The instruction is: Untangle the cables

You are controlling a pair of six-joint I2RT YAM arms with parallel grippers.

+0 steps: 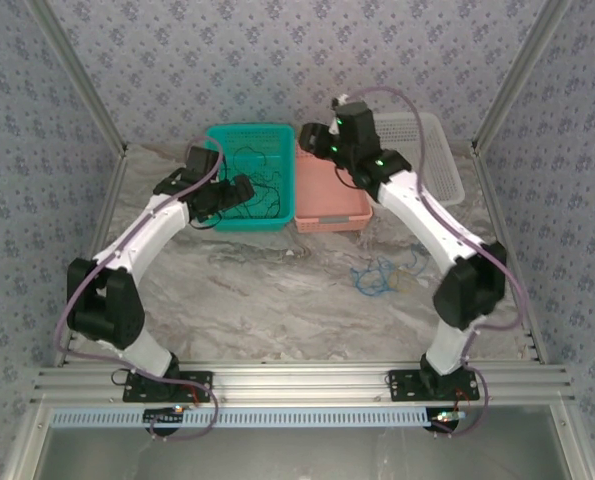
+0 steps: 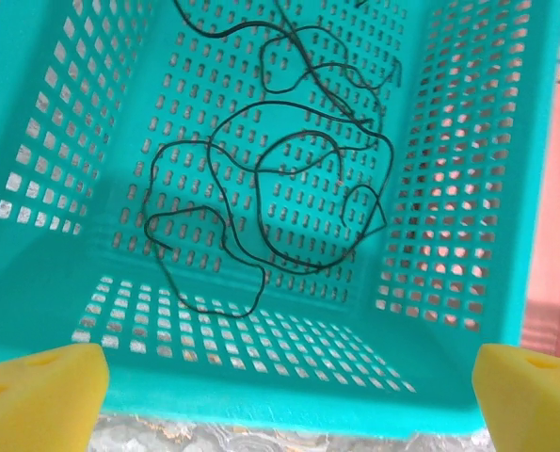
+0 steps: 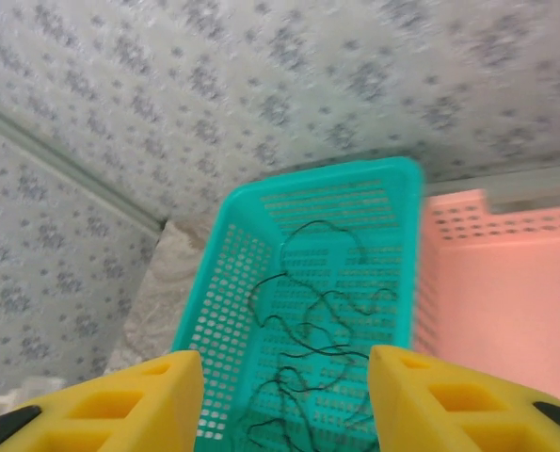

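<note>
Left pincer (image 2: 289,400) stands wide open, nothing between its yellow foam pads (image 2: 44,391), over the near rim of a teal perforated plastic basket (image 2: 63,235). Right pincer (image 3: 286,400) is parted about halfway, also empty, near that basket's upper-right corner in the top view. On the grey marbled tabletop (image 1: 277,300) the teal basket sits upper centre, a pink plastic basket (image 1: 332,210) just right of it and a white mesh basket (image 1: 442,160) further right. Thin black cables (image 2: 289,202) loop loosely across the teal basket's floor. A small tangle of blue cable (image 1: 375,278) lies on the tabletop centre right, with a pale yellowish wire (image 1: 409,270) beside it.
</note>
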